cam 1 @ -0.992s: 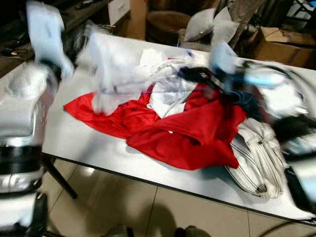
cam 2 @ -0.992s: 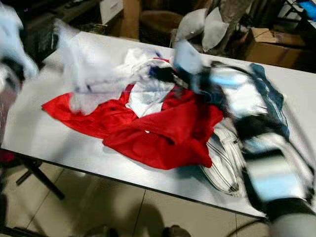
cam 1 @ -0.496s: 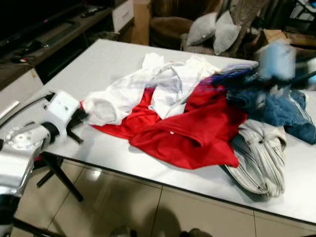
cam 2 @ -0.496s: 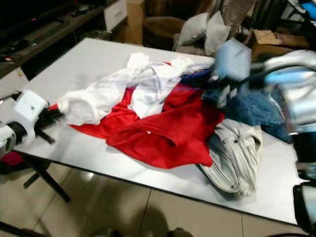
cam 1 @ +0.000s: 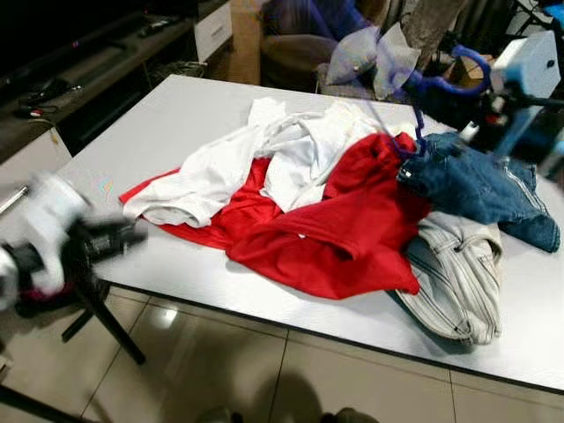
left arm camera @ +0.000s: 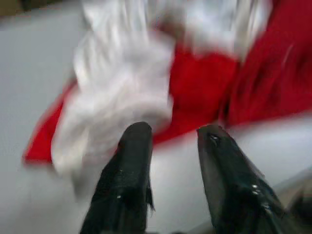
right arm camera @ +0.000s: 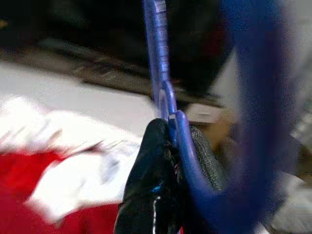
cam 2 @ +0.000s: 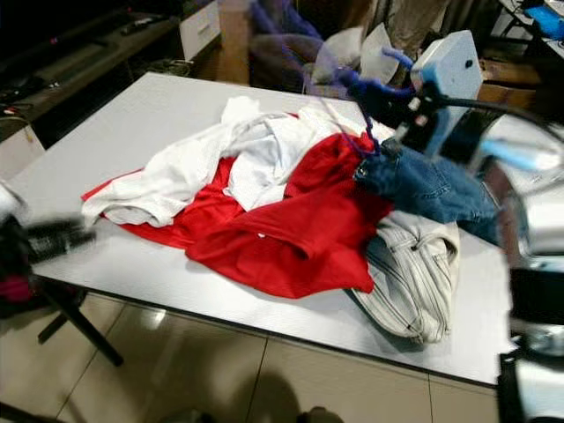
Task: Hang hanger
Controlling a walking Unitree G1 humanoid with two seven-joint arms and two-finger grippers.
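The left gripper [left arm camera: 168, 141] hangs low off the near left edge of the bench [cam 1: 167, 115], its two black fingers apart and holding nothing; just ahead of them lies a white garment [cam 1: 207, 176] over a red garment [cam 1: 344, 229]. To its right the heap runs on to a striped grey garment [cam 1: 458, 282] at the near edge and blue jeans [cam 1: 476, 181] behind that. The right gripper [right arm camera: 170, 146] is raised above the far right of the bench, over the jeans, fingers pinched on the blue hanger [right arm camera: 165, 97]. From the grip the hanger's long axis reaches up and away toward the left; its outline is blurred. So the right arm already carries the task's thing, and the left is well apart from it. No rail or hook to hang it on can be made out near either gripper. No writing or brand is readable anywhere.
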